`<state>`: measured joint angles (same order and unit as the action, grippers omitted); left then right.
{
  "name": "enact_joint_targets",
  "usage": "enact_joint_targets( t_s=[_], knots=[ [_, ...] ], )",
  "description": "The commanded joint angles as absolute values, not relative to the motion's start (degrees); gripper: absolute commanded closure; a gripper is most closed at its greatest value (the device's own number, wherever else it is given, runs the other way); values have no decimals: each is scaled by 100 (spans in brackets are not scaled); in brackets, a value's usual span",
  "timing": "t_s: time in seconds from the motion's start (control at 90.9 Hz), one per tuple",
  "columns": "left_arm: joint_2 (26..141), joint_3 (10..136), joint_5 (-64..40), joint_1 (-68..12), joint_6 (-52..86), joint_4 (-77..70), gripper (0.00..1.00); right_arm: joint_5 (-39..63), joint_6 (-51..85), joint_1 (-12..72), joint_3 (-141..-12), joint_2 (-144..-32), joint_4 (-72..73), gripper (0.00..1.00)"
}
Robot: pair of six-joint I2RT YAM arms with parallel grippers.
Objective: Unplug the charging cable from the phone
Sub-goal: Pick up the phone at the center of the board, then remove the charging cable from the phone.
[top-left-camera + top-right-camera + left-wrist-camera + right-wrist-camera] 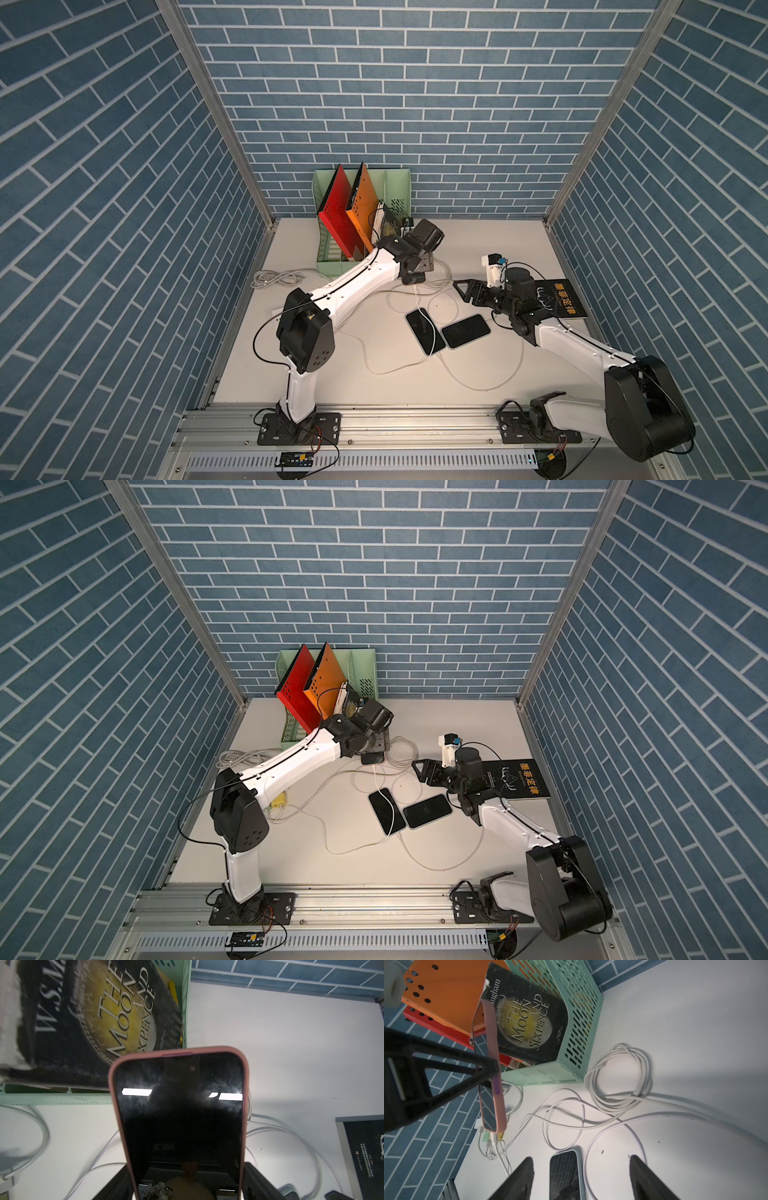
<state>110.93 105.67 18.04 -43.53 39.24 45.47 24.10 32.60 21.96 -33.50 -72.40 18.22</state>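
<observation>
Where my left jaws stand: my left gripper (188, 1182) is clamped across the width of the pink-cased phone (178, 1115), a dark glass slab held clear of the pale table (332, 374).
Right jaws: my right gripper (464, 291) is spread wide, with nothing between the fingers.
Cable: the thin white charging cable (417, 300) is plugged into the phone's lower end and droops to the table.
Axis: the phone's length runs from the mint-green perforated file organiser (577, 1022) toward the table's front. The plug end lies off to one side of my right jaws, near but apart.
Nearer arm: the right, I judge, and the only free one.
In the way: a coiled white cord (618, 1076) and slack loops. A black flat phone (415, 330) lies under the drooping cable, with a second black phone (465, 331) just beside it.
</observation>
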Motion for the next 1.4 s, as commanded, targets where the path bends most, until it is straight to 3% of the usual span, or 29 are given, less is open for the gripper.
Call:
enact_joint_targets(
  t_s=[0.0, 0.264, 0.704, 0.99, 1.155, 1.386],
  knots=[
    [11006, 10760, 2067, -4317, 3636, 4520, 58, 2795, 3142, 2442, -3213, -7137, 2562, 30],
    [10691, 10452, 1763, -4301, 3599, 4223, 58, 2876, 3123, 3076, -2995, -7197, 3568, 37],
    [10430, 10266, 1494, -4283, 3730, 4073, 59, 2900, 3129, 3709, -3467, -8093, 3937, 47],
    [10335, 10155, 1408, -4274, 3785, 4052, 59, 2927, 3163, 3835, -3683, -8324, 3962, 55],
    [10265, 10073, 1381, -4260, 3844, 4016, 59, 2964, 3211, 3875, -3764, -8450, 3980, 67],
    [10194, 10046, 1369, -4242, 3889, 3990, 60, 3013, 3304, 3890, -3803, -8543, 4037, 70]
  ],
)
